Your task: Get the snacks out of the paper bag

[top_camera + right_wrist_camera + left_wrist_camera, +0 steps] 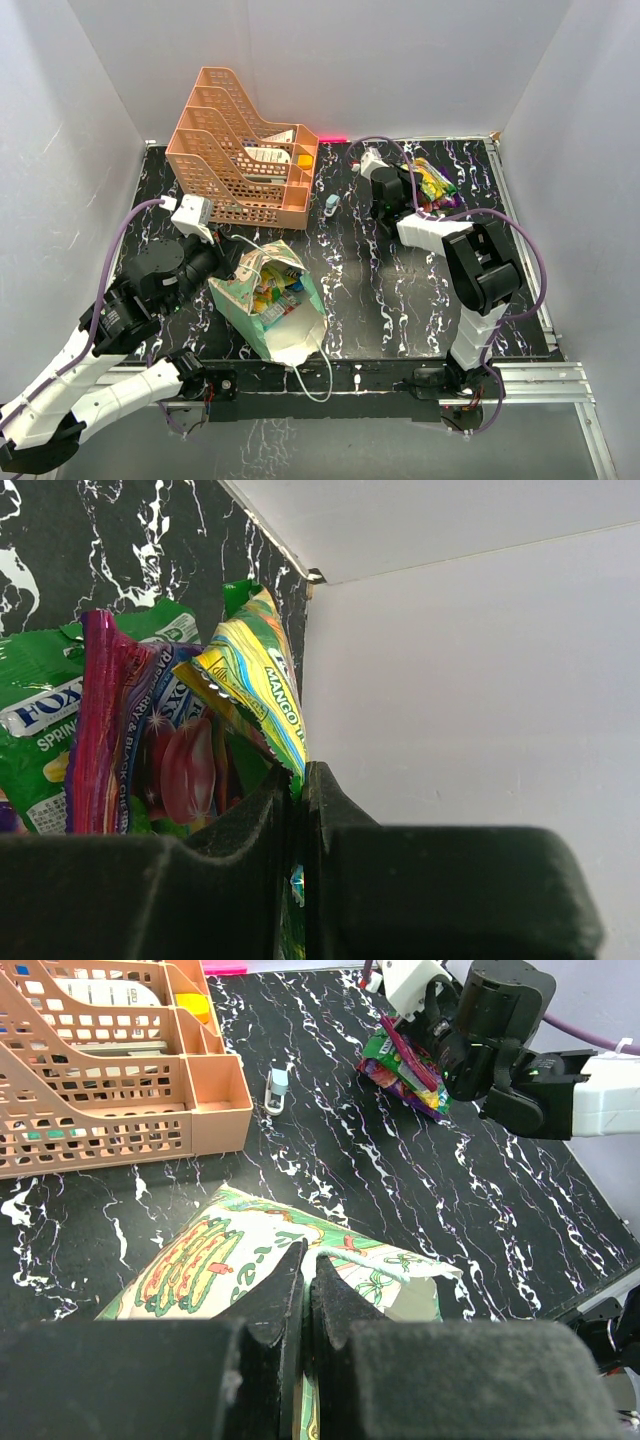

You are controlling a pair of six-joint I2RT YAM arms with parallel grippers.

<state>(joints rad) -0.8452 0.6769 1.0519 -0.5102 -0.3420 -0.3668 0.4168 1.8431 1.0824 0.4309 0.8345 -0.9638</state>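
Snacks [277,288] left in the paper bag [200,1260], whose handle the left end effector [306,1272] pinches, look light, crinkly and slippery, so I'd grab a sealed edge, like the right end effector [298,780] clenched on its mango packet [255,670] right beside the pile [437,188].

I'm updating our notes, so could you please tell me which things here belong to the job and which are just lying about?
Job: paper bag, gripped by left end effector; snacks inside it; snack pile far right; yellow packet in right end effector.
Lying about: orange tray rack; small pale blue-white object.
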